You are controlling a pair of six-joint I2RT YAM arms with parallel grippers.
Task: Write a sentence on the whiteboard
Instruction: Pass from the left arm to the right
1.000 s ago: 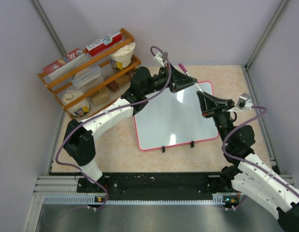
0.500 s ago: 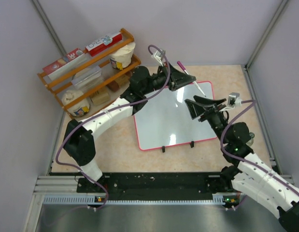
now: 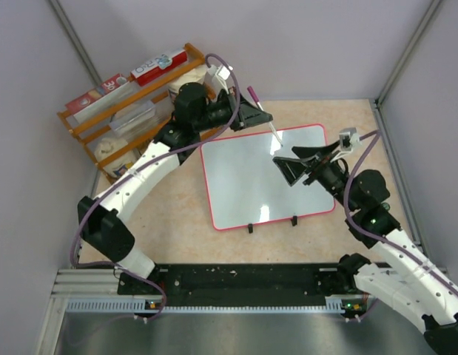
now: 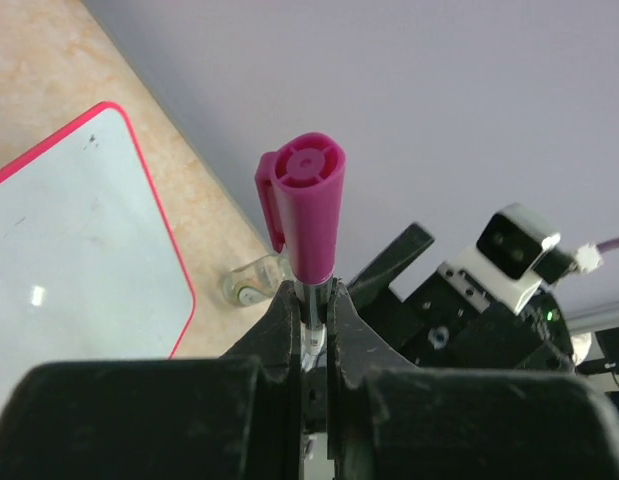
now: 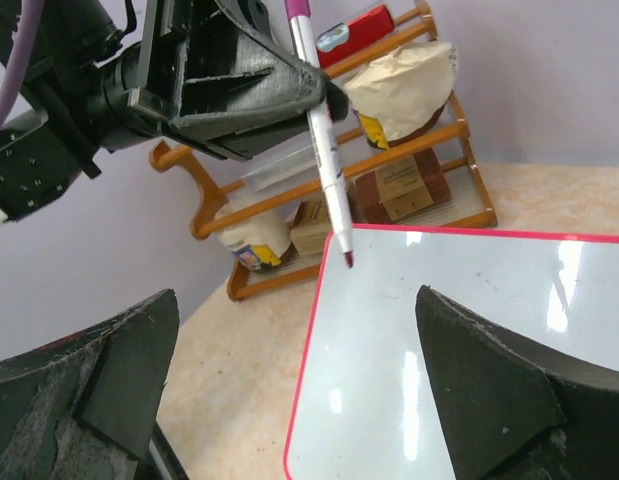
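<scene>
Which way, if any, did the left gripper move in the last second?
Yes: the left gripper, shut on the marker, shifted left toward the wooden rack, away from the whiteboard's right side.

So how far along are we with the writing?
Done: the left gripper is shut on the marker, its tip bare. In hand: the tip hangs at the far edge of the whiteboard, the right gripper open over its right side. Left: the board shows no writing, so the whole sentence.
</scene>
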